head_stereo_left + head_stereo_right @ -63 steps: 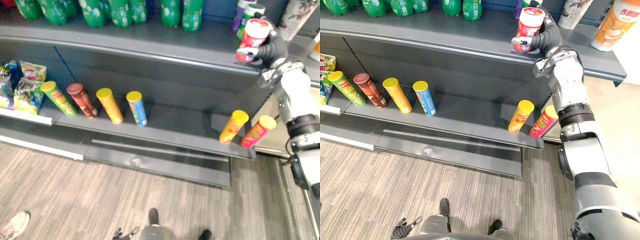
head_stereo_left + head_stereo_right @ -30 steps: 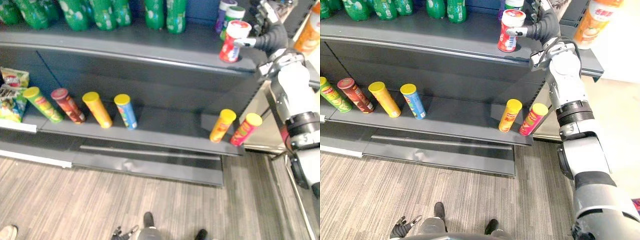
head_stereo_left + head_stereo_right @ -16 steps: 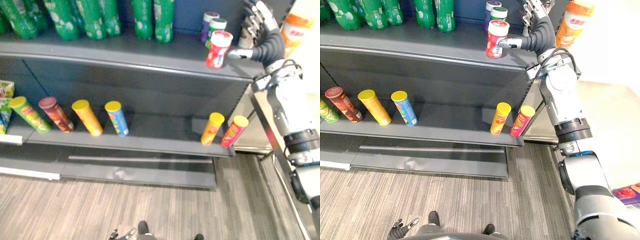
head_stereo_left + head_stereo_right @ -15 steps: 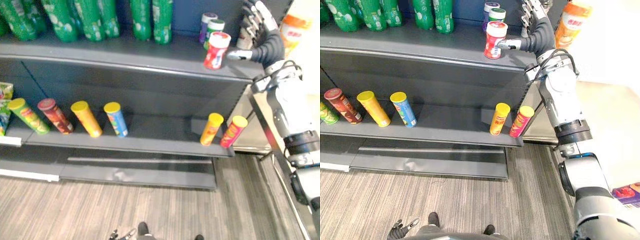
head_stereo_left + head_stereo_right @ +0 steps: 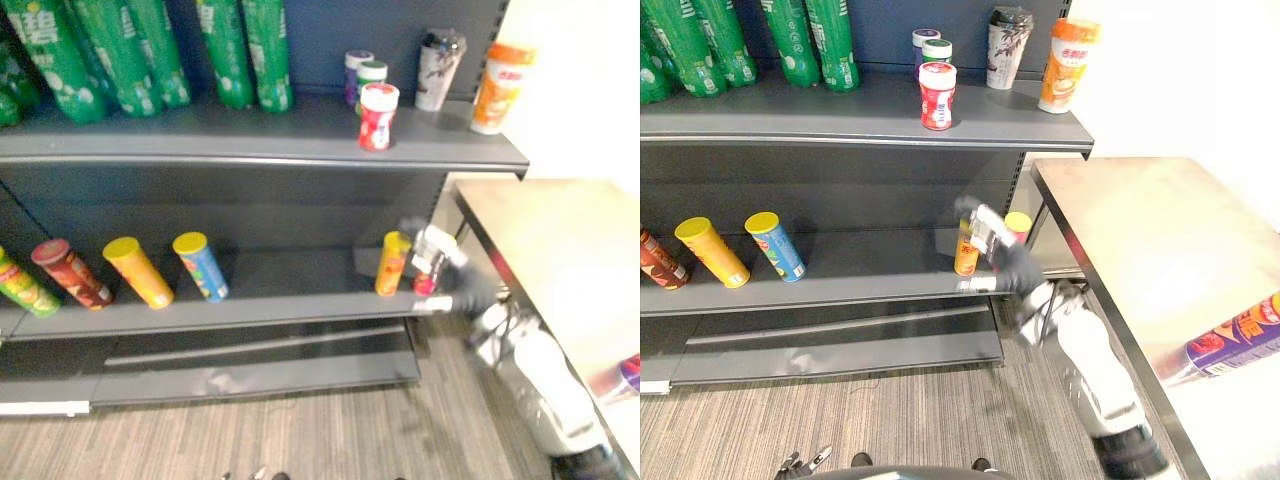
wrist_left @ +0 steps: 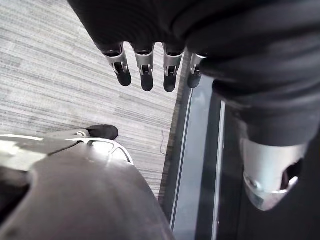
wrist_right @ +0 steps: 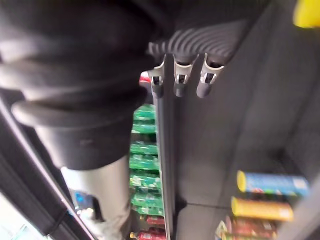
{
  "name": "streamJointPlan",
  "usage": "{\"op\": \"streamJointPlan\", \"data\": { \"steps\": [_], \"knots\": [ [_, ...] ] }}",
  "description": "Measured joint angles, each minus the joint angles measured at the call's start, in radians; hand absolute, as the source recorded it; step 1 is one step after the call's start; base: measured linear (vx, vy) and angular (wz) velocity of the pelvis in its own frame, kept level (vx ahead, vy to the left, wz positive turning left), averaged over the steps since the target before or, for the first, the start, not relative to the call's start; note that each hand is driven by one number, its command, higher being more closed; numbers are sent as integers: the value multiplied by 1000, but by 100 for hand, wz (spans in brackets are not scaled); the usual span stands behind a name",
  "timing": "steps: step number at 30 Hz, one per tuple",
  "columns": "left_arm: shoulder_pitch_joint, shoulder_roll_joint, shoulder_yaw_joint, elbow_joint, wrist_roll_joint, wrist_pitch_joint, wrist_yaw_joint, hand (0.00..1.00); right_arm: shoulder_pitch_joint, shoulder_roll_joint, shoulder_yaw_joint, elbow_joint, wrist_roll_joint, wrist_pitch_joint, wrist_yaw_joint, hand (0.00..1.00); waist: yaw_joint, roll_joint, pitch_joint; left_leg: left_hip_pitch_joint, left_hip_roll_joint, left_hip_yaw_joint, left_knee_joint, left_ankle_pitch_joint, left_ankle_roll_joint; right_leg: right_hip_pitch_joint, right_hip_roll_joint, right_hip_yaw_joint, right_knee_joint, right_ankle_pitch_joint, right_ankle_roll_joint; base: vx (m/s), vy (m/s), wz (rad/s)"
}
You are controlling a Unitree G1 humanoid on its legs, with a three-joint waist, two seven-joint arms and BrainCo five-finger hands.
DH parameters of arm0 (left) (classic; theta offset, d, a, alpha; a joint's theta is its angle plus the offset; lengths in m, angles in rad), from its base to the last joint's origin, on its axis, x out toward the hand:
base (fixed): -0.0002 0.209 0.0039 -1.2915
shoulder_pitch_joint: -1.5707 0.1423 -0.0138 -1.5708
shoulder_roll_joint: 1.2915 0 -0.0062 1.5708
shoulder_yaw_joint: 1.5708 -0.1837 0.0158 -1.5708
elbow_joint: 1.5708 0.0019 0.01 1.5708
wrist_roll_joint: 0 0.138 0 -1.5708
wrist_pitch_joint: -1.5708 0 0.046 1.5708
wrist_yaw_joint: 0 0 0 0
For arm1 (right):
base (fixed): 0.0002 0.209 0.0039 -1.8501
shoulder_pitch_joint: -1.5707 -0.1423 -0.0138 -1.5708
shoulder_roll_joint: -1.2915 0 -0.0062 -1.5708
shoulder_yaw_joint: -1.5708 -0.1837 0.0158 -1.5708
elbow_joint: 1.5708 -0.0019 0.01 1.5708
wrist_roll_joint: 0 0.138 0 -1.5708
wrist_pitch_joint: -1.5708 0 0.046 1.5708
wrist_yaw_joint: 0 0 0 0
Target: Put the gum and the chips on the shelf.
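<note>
The red gum jar (image 5: 378,117) stands upright and alone near the front of the upper shelf (image 5: 250,150). My right hand (image 5: 992,240) hangs lower, in front of the lower shelf's right end, open and holding nothing. Its straight fingers (image 7: 177,77) show in the right wrist view. Just behind it stand an orange chips can (image 5: 966,252) and a red one (image 5: 1018,222), partly hidden. A purple chips can (image 5: 1235,345) lies on the beige table (image 5: 1140,230) at the right. My left hand (image 6: 145,75) hangs open over the floor.
Green bottles (image 5: 240,50) line the upper shelf, with two small jars (image 5: 365,72) behind the gum and two cups (image 5: 440,70) to its right. Blue (image 5: 200,266), yellow (image 5: 138,272) and dark red (image 5: 70,272) chips cans stand on the lower shelf.
My right hand let go of the gum jar, which now stands on the upper shelf, and dropped to the lower shelf's level. The camera has swung right, bringing the table into view.
</note>
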Motion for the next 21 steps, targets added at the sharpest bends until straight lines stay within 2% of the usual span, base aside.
{"op": "streamJointPlan", "data": {
  "steps": [4,7,11,14,18,21],
  "knots": [
    [0,2,-8,19,-23,2,-1,0,109,64,64,94,0,-8,26,0,-7,9,-5,1,-8,17,0,-8,7,2,-1,17,-1,0,0,25,8,-10],
    [-2,7,-26,28,-25,3,-1,0,151,100,101,253,-3,-3,30,0,-13,18,-11,1,-14,21,0,-11,10,2,-6,24,-3,0,1,44,8,0],
    [-5,13,-43,28,-25,17,1,0,156,172,114,589,-4,-20,-5,0,-16,24,-14,1,-22,24,0,-16,14,2,-12,26,-3,-1,1,59,7,1],
    [-11,13,-52,30,-25,25,2,0,156,196,104,816,-17,-60,-24,0,-16,33,-13,7,-28,23,0,-22,15,8,-17,26,-2,-1,1,81,8,1],
    [-19,8,-52,37,-25,46,3,0,158,242,-20,1081,-44,-77,-79,0,-23,54,-8,36,-37,18,0,-37,12,37,-27,24,6,-14,13,74,11,2],
    [-20,1,-49,37,-25,47,3,0,164,260,-122,1181,-47,-103,-139,0,-25,62,-8,51,-41,20,0,-42,8,42,-29,25,17,-25,15,83,14,-1]
  ]
}}
